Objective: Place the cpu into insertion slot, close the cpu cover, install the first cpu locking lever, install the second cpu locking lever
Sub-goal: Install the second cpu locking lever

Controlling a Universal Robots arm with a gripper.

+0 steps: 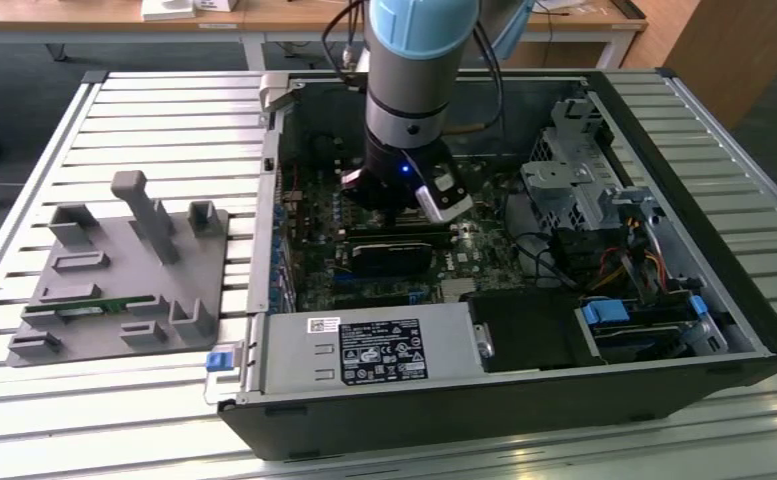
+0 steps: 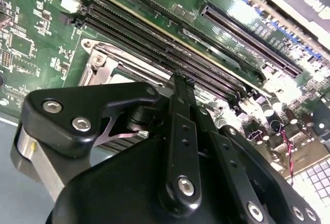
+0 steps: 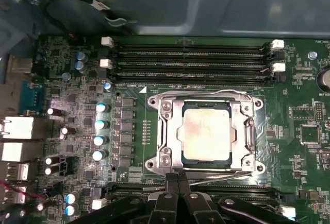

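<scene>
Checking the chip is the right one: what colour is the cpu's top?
Dull silver-grey with a faint pinkish sheen, seen best in the first wrist view: the cpu.

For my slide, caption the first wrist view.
The cpu sits in the insertion slot, cpu cover down, gripper at its edge.

I see the cpu [image 3: 207,134] lying in the insertion slot [image 3: 164,115], with the cpu cover [image 3: 174,136] down around it. The memory slots [image 3: 191,62] run along both sides of it. My gripper [image 3: 178,180] sits at the slot's edge.
</scene>
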